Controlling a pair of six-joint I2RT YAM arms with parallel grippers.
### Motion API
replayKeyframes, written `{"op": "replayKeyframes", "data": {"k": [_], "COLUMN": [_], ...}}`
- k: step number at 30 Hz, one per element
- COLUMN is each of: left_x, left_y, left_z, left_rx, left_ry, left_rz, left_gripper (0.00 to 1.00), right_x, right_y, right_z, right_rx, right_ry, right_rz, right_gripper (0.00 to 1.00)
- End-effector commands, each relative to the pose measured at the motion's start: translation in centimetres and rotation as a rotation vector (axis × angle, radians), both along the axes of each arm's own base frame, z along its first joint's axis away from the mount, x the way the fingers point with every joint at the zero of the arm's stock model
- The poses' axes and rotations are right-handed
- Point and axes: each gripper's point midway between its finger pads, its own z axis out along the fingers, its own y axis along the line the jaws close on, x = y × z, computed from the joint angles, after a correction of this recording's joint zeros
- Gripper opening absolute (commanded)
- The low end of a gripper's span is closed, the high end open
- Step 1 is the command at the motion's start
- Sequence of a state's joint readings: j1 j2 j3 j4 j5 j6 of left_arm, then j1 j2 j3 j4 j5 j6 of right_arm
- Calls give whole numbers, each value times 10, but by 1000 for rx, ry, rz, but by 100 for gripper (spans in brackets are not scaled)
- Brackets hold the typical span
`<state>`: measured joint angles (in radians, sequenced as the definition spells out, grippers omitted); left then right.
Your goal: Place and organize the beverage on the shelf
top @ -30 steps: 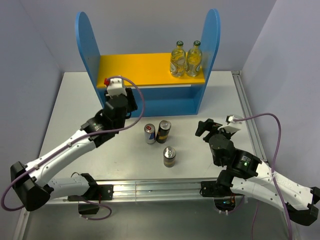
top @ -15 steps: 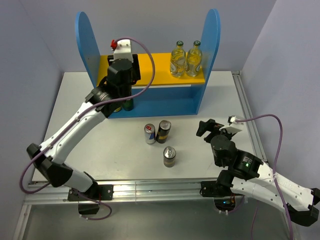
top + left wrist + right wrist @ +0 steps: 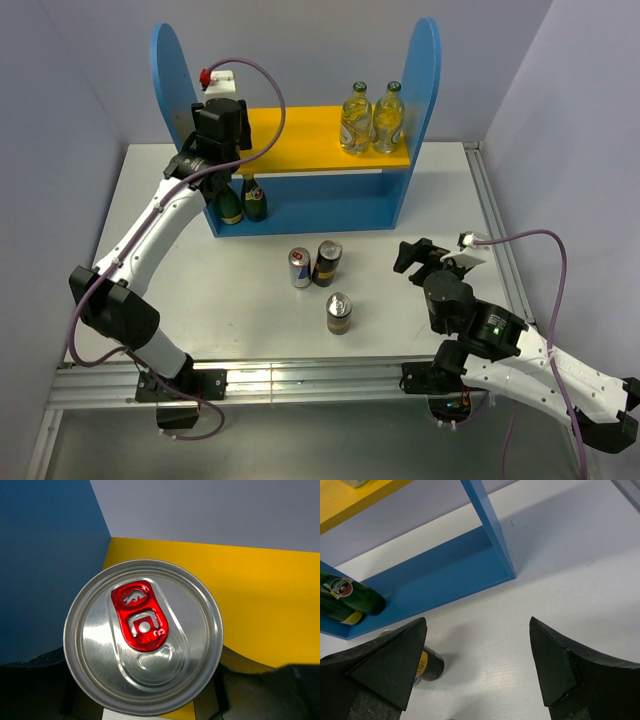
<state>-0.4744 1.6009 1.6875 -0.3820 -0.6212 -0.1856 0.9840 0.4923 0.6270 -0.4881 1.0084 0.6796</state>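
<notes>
Glass bottles (image 3: 356, 118), two in number, are standing at the right end of the yellow upper board of the shelf (image 3: 172, 80), and two green bottles (image 3: 254, 200) are sitting on its lower level at the left. The left gripper (image 3: 222, 130) is pinching a silver-topped can (image 3: 143, 642) over the board's left end, apparently not yet set down. Three cans (image 3: 327, 262) are waiting on the bench (image 3: 450, 190) in front of the shelf. The right gripper (image 3: 477, 635) is hanging spread wide and holding nothing.
</notes>
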Motion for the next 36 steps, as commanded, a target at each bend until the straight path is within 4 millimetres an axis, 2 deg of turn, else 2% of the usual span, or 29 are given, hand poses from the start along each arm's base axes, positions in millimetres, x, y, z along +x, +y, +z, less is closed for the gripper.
{"op": "replayKeyframes", "data": {"k": [1,9,12,15,16,17,18,19,21,31,36], "left_x": [4,5,3,3,2,1,1,0,-2,-24,-54], "left_y": [6,25,26,28,30,31,33,34,35,37,36], "left_z": [51,36,34,33,33,31,32,29,31,40,33], "left_rx": [-88,-79,-83,-85,-85,-80,-82,-79,-86,-151,-159], "left_ry": [-146,-134,-136,-132,-135,-131,-135,-130,-133,-120,-62], "left_rz": [-13,66,78,88,99,103,110,119,122,115,105], "left_gripper": [0,0,12,36,49,55,67,87,98,99,99], "right_x": [0,0,0,0,0,0,0,0,0,1,0], "right_y": [-1,-1,0,0,0,0,1,1,1,2,1], "right_z": [-2,-3,-2,-3,-2,-3,-3,-3,-3,-3,-3], "right_rx": [13,9,12,12,12,8,10,10,9,10,11], "right_ry": [-7,-3,-3,-3,-3,-1,-1,-1,0,-2,-2], "right_rz": [-14,-13,-10,-9,-10,-10,-7,-7,-6,-5,-6], "right_gripper": [90,90,90,90,90,90,90,90,90,90,90]}}
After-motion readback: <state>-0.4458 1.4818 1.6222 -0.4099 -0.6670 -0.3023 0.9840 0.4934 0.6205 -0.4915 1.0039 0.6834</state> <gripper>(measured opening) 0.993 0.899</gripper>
